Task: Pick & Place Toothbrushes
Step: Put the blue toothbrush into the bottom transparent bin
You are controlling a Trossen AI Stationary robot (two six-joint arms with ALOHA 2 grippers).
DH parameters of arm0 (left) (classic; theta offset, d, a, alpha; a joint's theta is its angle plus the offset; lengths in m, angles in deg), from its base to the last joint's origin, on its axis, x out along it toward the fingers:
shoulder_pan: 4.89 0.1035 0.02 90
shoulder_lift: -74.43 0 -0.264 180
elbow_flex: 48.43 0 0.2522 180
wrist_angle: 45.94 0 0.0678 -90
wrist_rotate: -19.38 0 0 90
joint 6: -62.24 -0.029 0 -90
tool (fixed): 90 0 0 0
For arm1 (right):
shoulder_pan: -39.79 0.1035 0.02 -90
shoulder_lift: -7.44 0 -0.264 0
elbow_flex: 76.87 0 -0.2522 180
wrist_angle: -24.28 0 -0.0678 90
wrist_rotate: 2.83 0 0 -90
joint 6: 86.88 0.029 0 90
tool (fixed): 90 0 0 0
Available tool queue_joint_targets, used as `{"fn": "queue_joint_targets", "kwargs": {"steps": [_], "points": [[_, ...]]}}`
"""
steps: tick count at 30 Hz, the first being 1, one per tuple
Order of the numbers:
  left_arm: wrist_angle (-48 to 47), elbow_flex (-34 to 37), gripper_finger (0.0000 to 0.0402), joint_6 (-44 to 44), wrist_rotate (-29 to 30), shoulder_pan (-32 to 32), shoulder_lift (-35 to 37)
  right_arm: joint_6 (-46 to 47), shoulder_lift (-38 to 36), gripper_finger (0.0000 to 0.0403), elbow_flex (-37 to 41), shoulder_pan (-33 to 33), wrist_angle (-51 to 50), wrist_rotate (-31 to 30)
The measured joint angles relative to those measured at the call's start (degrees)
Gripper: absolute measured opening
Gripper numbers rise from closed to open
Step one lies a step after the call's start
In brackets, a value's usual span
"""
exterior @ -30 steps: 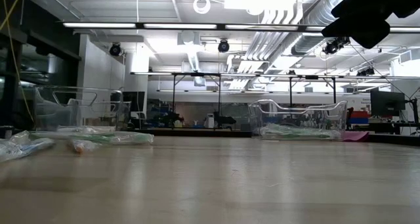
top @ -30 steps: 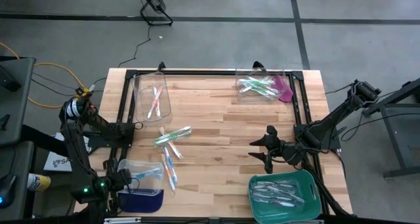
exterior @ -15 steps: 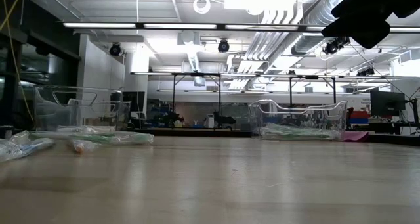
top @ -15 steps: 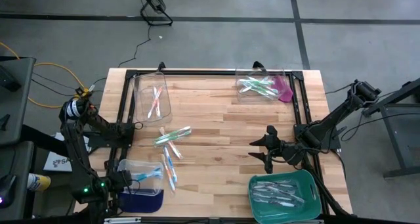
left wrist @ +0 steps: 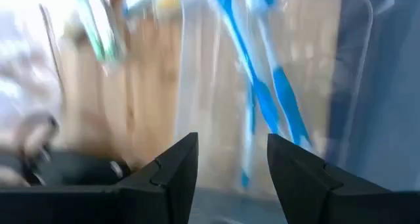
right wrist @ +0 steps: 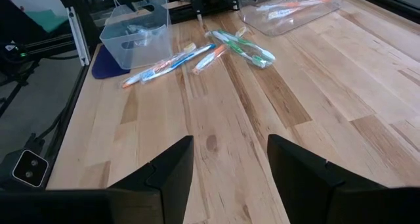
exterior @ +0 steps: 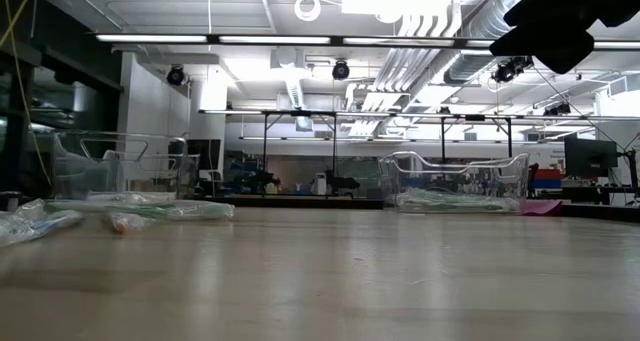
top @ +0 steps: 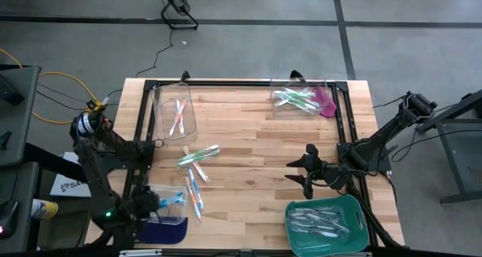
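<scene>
Risk: left hand [top: 147, 206], jaws apart over the clear bin [top: 162, 199] holding blue toothbrushes [left wrist: 262, 96], may clip its wall withdrawing | loose toothbrushes [top: 196, 166] lie mid-tabletop [top: 248, 148], may scatter if nudged | right hand [top: 301, 172] open, empty, waiting by the green tray [top: 358, 212]
</scene>
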Motion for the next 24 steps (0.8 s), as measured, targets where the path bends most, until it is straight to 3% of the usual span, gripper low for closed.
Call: {"fn": "queue_joint_targets", "kwargs": {"steps": [5,8,12,18,24], "points": [[1.12,0.0,0.0174,-16.26,8.39,6.77,-0.01,0.04,0.0,0.0188,0.0,0.0,0.0,0.0],[1.39,0.0,0.0174,-23.41,9.83,11.87,0.01,0.04,0.0,0.0188,0.0,0.0,0.0,0.0],[5.44,0.0,0.0174,-37.97,9.87,18.2,0.01,0.02,0.0,0.0188,0.0,0.0,-0.02,0.0],[20.12,-0.02,0.0174,-69.18,8.41,24.27,0.01,-0.11,0.0,0.0188,0.0,0.0,-0.04,0.02],[28.82,-0.02,0.0174,-82.69,2.18,27.19,0.01,-0.13,0.0,0.0188,0.0,0.0,-0.11,0.02]]}}
